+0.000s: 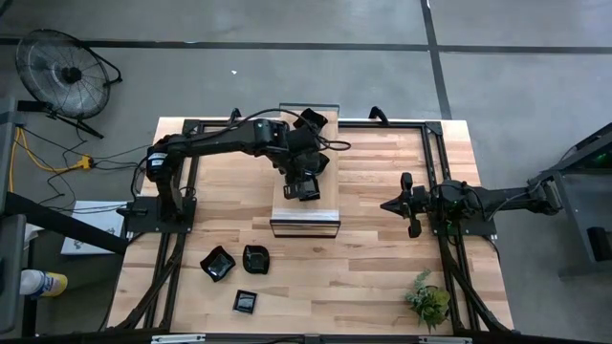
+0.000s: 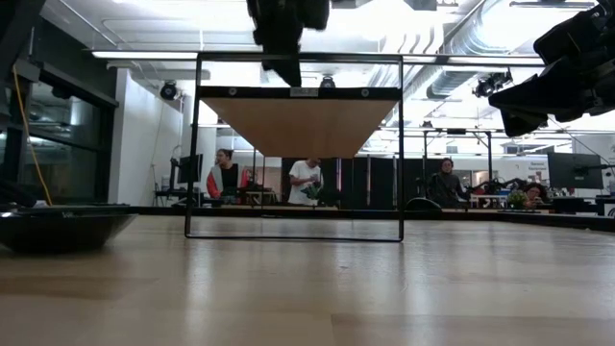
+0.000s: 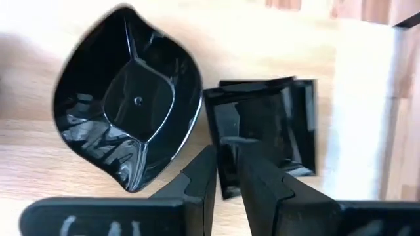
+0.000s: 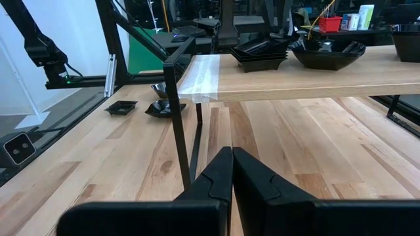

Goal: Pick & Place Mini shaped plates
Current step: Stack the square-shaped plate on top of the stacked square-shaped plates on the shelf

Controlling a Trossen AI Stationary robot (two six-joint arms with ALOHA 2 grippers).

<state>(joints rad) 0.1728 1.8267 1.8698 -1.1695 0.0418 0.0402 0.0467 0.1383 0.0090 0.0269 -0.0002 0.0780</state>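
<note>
Overhead, the left arm reached from its base across the table, its wrist bent down over a small raised shelf (image 1: 305,196) at mid-table — the left gripper (image 1: 303,188) hung above the shelf's top. The right arm lay stretched in from the right edge, the right gripper (image 1: 389,204) well apart from the shelf. Three mini shaped plates sat on the tabletop nearer the front: one (image 1: 218,263) beside another (image 1: 256,259), a third (image 1: 246,302) just ahead of them. A small green plant (image 1: 427,299) stood at the front right corner.

Down at table height, the shelf showed as a thin black frame with a wooden board on top; a dark gripper hung above it. A black plate (image 2: 60,229) loomed large at the left edge. People sat in the room behind.

From the left wrist, the fingers (image 3: 197,180) stood close together, at the rim of a square black plate (image 3: 295,124) — not yet clenched on it. A leaf-shaped plate (image 3: 125,98) lay just beside the square one on the pale wood.

From the right wrist, the right gripper's fingers (image 4: 216,177) were pressed together, holding nothing, above bare table. Beyond, the shelf carried a stack of square plates (image 4: 259,52) and a wider dish (image 4: 328,54); three more plates (image 4: 122,106) lay on the table past its legs.
</note>
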